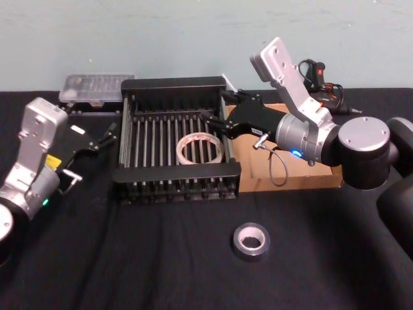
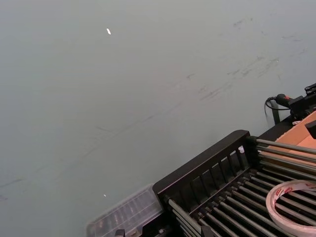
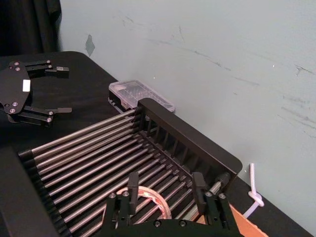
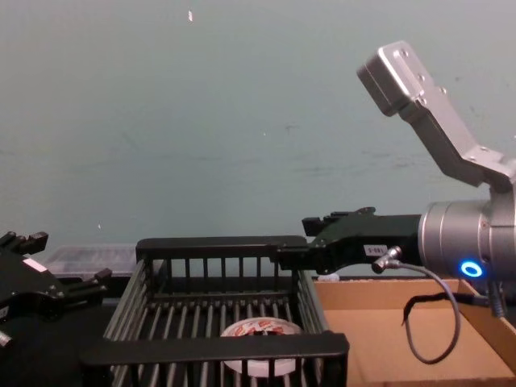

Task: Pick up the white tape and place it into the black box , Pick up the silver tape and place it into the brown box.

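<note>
Black bars on the floor of the black box (image 1: 177,175) are carrying the white tape (image 1: 200,148), which is lying flat, so I am judging this half as done. My right fingers (image 3: 133,183) are hanging spread apart just above it, holding nothing. The silver tape (image 1: 251,240) is waiting on the desk (image 1: 161,258) in front, apart from the brown box (image 1: 310,177), so it is needing my next grasp. My left fingers (image 3: 54,109) are resting spread beside the black box, out of the way.

Brown box (image 1: 315,178) partly behind right arm (image 1: 361,148)
</note>
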You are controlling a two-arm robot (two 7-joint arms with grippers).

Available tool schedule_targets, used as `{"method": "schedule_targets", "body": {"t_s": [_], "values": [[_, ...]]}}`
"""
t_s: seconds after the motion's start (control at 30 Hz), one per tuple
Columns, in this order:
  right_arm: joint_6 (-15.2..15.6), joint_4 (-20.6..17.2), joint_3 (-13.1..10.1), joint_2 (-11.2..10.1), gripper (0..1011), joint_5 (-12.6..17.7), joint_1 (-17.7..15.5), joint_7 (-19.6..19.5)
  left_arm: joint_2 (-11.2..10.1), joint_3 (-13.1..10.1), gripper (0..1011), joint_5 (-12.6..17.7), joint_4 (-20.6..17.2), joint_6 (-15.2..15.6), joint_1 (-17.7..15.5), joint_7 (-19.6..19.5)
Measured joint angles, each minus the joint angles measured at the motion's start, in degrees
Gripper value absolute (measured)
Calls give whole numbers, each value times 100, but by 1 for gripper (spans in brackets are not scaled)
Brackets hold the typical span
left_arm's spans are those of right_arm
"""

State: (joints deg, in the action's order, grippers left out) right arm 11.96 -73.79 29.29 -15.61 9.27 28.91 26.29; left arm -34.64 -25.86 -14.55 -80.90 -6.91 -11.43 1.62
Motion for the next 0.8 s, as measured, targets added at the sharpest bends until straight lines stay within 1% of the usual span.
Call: {"method": "schedule_targets", "body": {"t_s": [0.03, 0.07, 0.1, 0.13, 0.23, 0.27, 0.4, 0.8], "values": [[0, -1, 0, 0, 692, 0, 0, 0, 0, 0, 1001, 0, 0, 0, 0, 0], [1, -1, 0, 0, 731, 0, 0, 0, 0, 0, 1001, 0, 0, 0, 0, 0], [1, -1, 0, 0, 749, 0, 0, 0, 0, 0, 1001, 0, 0, 0, 0, 0], [2, -1, 0, 0, 807, 1, 0, 0, 0, 0, 1001, 0, 0, 0, 0, 0], [4, -1, 0, 0, 861, 1, 0, 0, 0, 0, 1001, 0, 0, 0, 0, 0], [4, -1, 0, 0, 912, 2, 0, 0, 0, 0, 1001, 0, 0, 0, 0, 0], [4, -1, 0, 0, 1000, 3, 0, 0, 0, 0, 1001, 0, 0, 0, 0, 0], [38, -22, -30, -2, 1002, 16, -24, -56, 0, 0, 1001, 0, 0, 0, 0, 0]]}}
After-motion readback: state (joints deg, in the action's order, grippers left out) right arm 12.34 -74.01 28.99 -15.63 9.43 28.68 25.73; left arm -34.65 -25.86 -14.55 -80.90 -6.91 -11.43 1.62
